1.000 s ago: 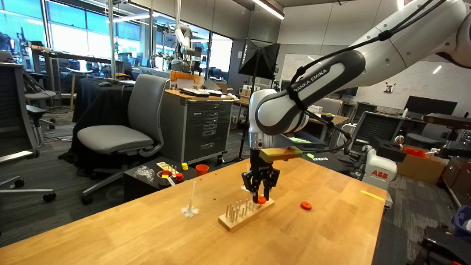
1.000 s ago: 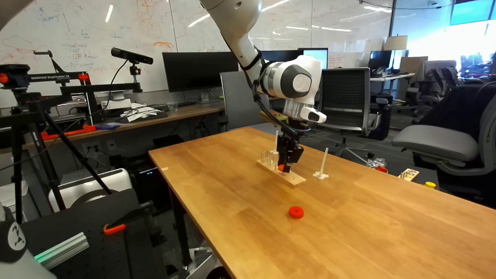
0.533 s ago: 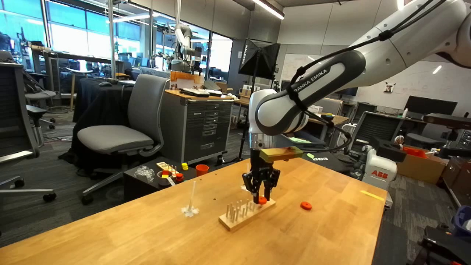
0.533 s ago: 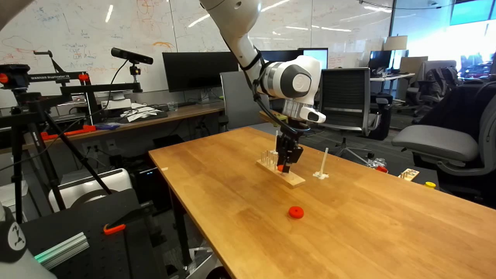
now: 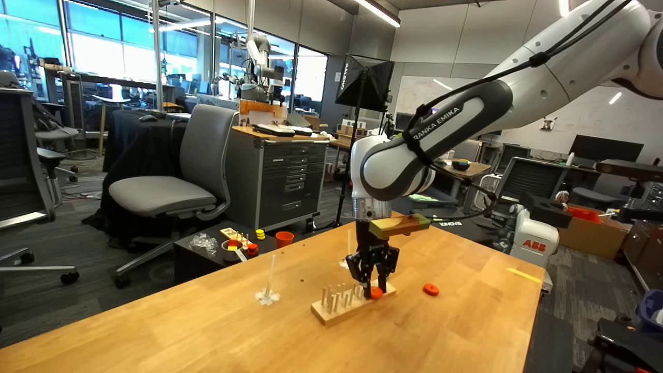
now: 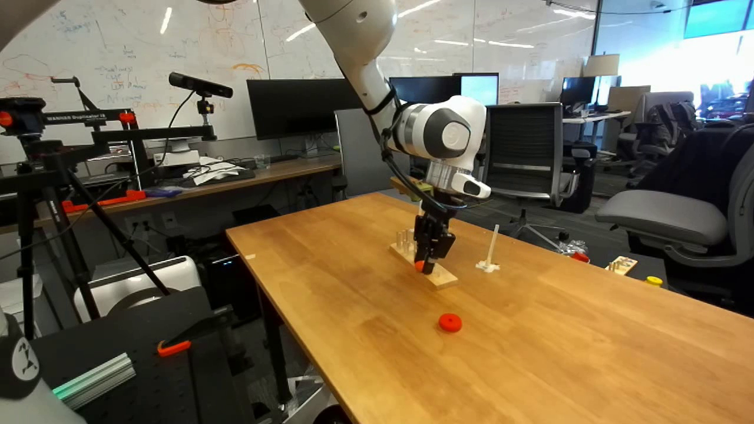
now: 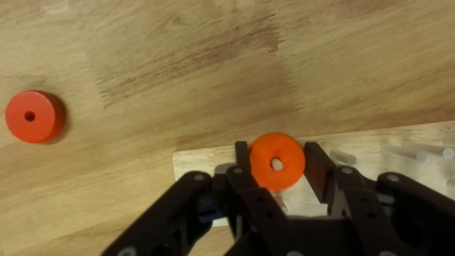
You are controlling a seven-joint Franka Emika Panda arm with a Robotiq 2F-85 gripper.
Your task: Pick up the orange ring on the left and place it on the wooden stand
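My gripper (image 5: 375, 292) is shut on an orange ring (image 5: 376, 293), over the end of the wooden stand (image 5: 346, 312) with few pegs. In the wrist view both fingertips (image 7: 277, 153) touch the sides of the ring (image 7: 275, 145). A peg tip shows inside the ring's hole, so the ring is around a peg. I cannot tell whether it rests on the stand's base. The stand is pale wood with several short pegs; its bare end shows in an exterior view (image 6: 443, 279). A second, identical ring (image 5: 431, 289) lies flat on the table, apart from the stand.
Two thin pale posts stand on taped bases on the wooden table (image 5: 233, 321): a near post (image 5: 270, 274) and a far post (image 5: 349, 243) behind the gripper. A black side table beyond the edge holds an orange cup (image 5: 284, 239) and another pegged block (image 5: 235, 236).
My gripper has moved down and slightly sideways with the ring in it. The wooden stand has shifted and turned slightly on the table. The second ring has not moved.
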